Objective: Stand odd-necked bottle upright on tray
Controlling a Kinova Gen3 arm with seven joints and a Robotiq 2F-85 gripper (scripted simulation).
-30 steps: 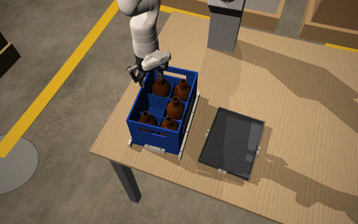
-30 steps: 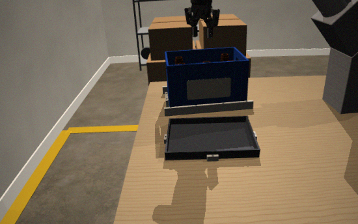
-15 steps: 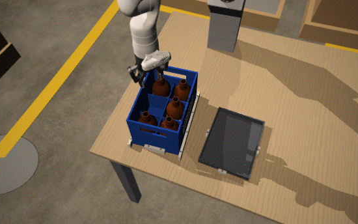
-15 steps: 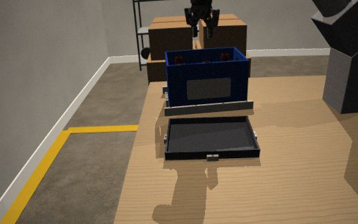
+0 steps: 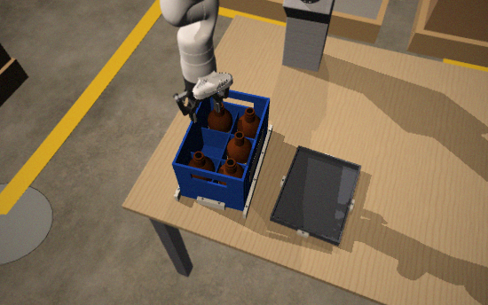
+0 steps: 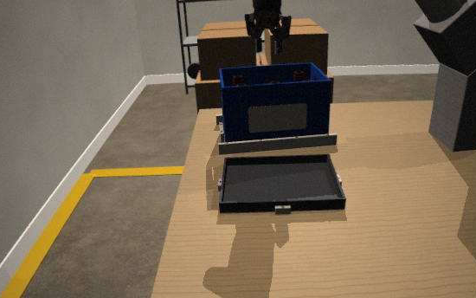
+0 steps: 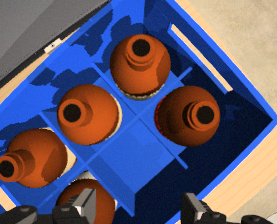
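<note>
The blue crate [image 5: 213, 188] [image 6: 234, 113] [image 7: 134, 152] holds five brown bottles, all standing. In the top view they are the back left bottle [image 5: 219, 121], back right bottle [image 5: 248, 126] [image 7: 41, 155], middle right bottle [image 5: 239, 152] [image 7: 94, 115], front right bottle [image 5: 231, 170] [image 7: 151, 75] and front left bottle [image 5: 201, 165] [image 7: 181, 117]. The middle left compartment is empty. I cannot tell which neck differs. My gripper [image 5: 207, 114] [image 6: 268, 48] [image 7: 138, 205] is partly open and empty, above the crate's back left part. The dark tray [image 5: 310, 191] [image 6: 281, 182] [image 7: 34, 30] is empty.
Low pale strips [image 5: 257, 175] [image 6: 277, 144] stand along the crate's tray side, with small blocks around the tray. A tall grey block [image 5: 305, 46] [image 6: 454, 104] stands at the table's back in the top view. Crate walls and dividers surround the bottles.
</note>
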